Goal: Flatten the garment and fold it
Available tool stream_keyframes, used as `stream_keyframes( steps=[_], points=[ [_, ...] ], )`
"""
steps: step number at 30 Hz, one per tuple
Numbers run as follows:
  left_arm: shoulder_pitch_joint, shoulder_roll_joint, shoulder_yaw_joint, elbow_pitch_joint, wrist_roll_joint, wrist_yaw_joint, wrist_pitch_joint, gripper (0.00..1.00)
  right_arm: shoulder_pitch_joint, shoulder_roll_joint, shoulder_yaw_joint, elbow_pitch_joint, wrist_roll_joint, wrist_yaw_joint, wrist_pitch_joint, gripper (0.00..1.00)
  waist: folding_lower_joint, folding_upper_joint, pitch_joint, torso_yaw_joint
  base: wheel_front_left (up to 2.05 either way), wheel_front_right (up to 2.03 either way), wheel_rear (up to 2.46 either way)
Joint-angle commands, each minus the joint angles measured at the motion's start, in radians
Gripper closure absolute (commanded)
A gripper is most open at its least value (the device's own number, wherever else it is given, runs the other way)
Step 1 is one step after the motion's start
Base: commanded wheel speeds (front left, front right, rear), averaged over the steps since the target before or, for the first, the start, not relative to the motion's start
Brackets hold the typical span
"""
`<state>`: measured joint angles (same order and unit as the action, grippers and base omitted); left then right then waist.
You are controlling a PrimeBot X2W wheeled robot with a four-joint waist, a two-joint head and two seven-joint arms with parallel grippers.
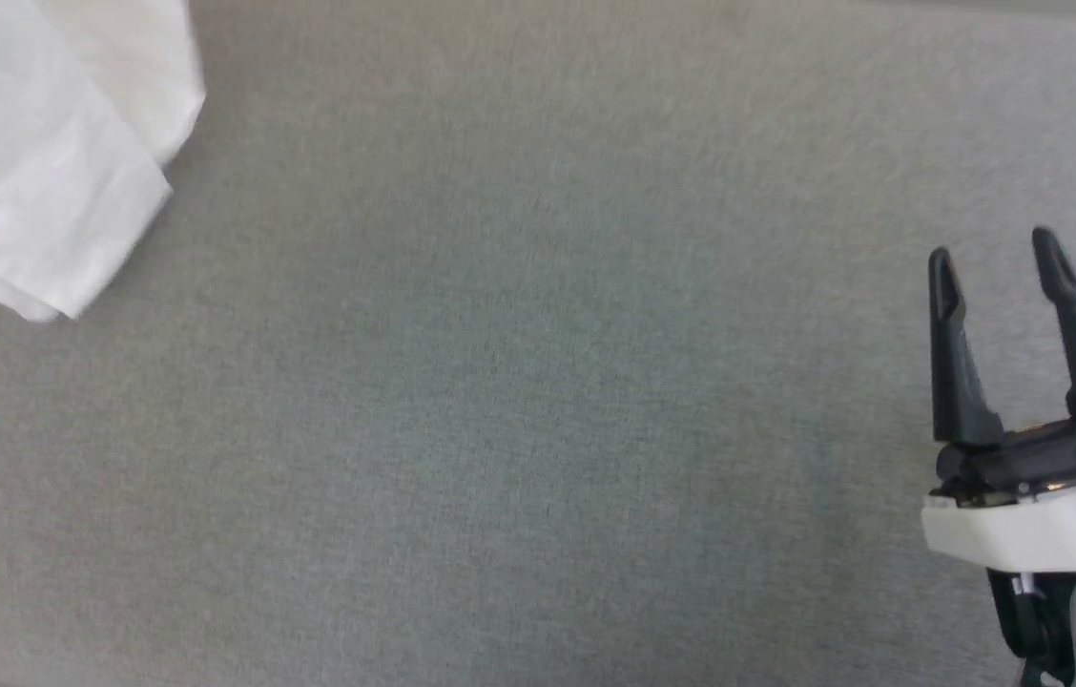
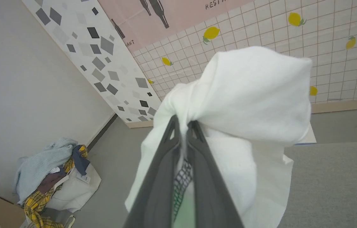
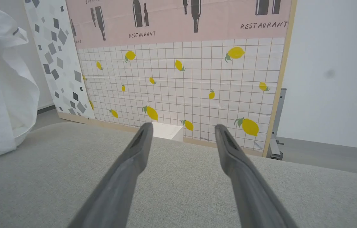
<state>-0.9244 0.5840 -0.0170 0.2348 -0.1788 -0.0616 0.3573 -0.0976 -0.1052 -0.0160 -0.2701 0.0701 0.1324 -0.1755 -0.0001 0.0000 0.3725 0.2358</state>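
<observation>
Over your grey tabletop [image 1: 538, 429], the garment [image 1: 42, 162] hung bunched at the far left, its loose length trailing downward. Your left claw [image 2: 183, 126] was clamped on a gathered fold of it. Your right claw [image 1: 992, 250], fingers apart, sat well off to the right, so the cloth lay leftward of it, likely a long reach.

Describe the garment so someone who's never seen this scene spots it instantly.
Find the wide grey cloth-covered surface before the robot; over its left end hangs the garment, bunched and pinched between the fingers of the left gripper. It is mostly white and thin, with a patch of black-and-white checks and pale green, unlike the blue-and-yellow clothes heap on the floor by the wall.
</observation>
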Motion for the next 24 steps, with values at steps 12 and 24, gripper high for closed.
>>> stream_keyframes(
  steps=[12, 24],
  points=[
    [-0.217, -0.123, -0.094, -0.128, -0.099, -0.031, 0.087, 1.00, 0.066, 0.053, -0.058, 0.085, 0.002, -0.002, -0.052, 0.00, 0.0001, 0.0000, -0.256, -0.106, 0.00, 0.00, 0.00],
    [-0.262, -0.403, -0.244, -0.176, -0.222, -0.023, 0.124, 1.00, 0.085, 0.055, -0.139, 0.114, 0.046, -0.002, -0.072, 0.00, 0.0001, 0.0000, -0.320, -0.204, 0.00, 0.00, 0.00]
  ],
)
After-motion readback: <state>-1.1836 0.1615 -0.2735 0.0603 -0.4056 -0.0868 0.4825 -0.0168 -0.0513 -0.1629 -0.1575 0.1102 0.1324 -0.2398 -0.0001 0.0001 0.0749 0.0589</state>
